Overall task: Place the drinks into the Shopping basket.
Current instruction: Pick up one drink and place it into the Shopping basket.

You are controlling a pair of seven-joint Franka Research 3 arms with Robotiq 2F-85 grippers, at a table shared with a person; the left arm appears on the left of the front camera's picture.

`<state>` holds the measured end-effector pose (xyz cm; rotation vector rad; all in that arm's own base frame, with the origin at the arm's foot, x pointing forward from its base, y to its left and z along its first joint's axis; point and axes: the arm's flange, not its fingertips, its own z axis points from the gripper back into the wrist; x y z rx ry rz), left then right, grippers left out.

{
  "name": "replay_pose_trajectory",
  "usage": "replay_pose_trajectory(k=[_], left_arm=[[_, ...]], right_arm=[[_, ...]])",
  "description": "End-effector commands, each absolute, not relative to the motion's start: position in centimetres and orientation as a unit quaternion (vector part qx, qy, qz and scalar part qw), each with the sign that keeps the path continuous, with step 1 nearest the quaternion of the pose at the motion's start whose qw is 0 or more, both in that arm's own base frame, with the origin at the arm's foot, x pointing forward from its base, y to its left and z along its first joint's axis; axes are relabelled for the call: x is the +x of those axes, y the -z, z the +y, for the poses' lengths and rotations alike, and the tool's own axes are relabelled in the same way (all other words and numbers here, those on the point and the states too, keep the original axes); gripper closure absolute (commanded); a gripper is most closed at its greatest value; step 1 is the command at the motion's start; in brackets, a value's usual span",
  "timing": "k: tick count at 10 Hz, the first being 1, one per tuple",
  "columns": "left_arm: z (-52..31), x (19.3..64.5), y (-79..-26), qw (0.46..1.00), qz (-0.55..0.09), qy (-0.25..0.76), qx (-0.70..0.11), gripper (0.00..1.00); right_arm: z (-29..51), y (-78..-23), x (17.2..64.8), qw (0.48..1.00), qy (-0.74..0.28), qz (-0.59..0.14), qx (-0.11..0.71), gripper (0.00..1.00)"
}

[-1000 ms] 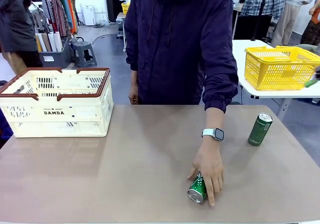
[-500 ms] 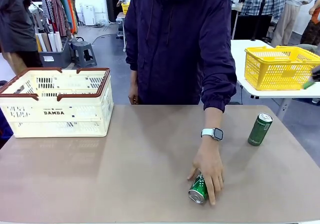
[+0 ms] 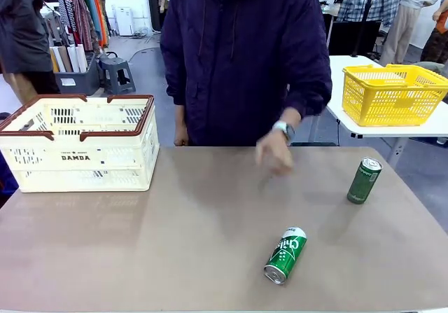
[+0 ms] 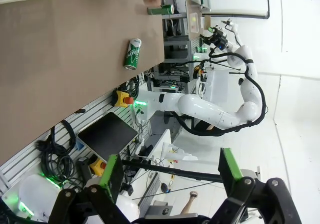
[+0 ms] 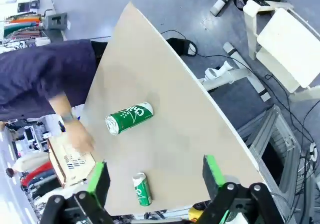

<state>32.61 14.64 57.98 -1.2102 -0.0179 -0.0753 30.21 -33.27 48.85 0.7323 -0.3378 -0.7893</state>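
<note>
Now: both claws hang wide, nothing between the pads, for my left claw [image 4: 170,170] and my right claw [image 5: 155,176] alike. One green can [image 3: 285,255] lies on its side near my edge of the table [image 3: 175,229], right of centre. A second can [image 3: 365,181] stands upright farther right. The Shopping basket [image 3: 77,152] sits at the far left. The person's hand [image 3: 274,153] hovers, blurred, over the far side.

Plan: take the lying can with the right claw. Come down from above with the pads across its round body, not its ends, as it may roll. Wait until the hand is clear.
</note>
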Motion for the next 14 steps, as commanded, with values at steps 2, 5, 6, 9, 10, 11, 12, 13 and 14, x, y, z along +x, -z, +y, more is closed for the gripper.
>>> replay_pose_trajectory(k=[2, 5, 6, 9, 10, 11, 12, 13, 14], left_arm=[[14.5, 32.5, -58.2, 0.818, -0.012, 0.032, -0.574, 0.0], [14.5, 32.5, -58.2, 0.818, -0.012, 0.032, -0.574, 0.0], [14.5, 32.5, -58.2, 0.818, -0.012, 0.032, -0.574, 0.0], [14.5, 32.5, -58.2, 0.818, -0.012, 0.032, -0.574, 0.0], [14.5, 32.5, -58.2, 0.818, -0.012, 0.032, -0.574, 0.0], [14.5, 32.5, -58.2, 0.818, -0.012, 0.032, -0.574, 0.0], [14.5, 32.5, -58.2, 0.818, -0.012, 0.032, -0.574, 0.0], [14.5, 32.5, -58.2, 0.818, -0.012, 0.032, -0.574, 0.0], [14.5, 32.5, -58.2, 0.818, -0.012, 0.032, -0.574, 0.0]], right_arm=[[-29.7, -48.8, 34.1, 0.864, 0.334, -0.16, 0.34, 0.0], [-20.9, -51.2, 40.9, 0.927, 0.249, -0.13, 0.248, 0.0], [-16.8, -51.6, 43.1, 0.947, 0.204, -0.106, 0.225, 0.0], [-6.3, -49.7, 46.4, 0.986, 0.119, -0.089, 0.074, 0.0], [-4.1, -49.5, 46.0, 0.984, 0.102, -0.143, 0.016, 0.0], [-1.9, -49.2, 45.0, 0.982, 0.073, -0.177, -0.001, 0.0], [0.0, -48.9, 43.7, 0.978, 0.047, -0.205, -0.008, 0.0], [-2.0, -49.8, 46.7, 0.989, 0.064, -0.128, 0.034, 0.0], [-2.0, -49.8, 46.7, 0.989, 0.064, -0.128, 0.034, 0.0]])
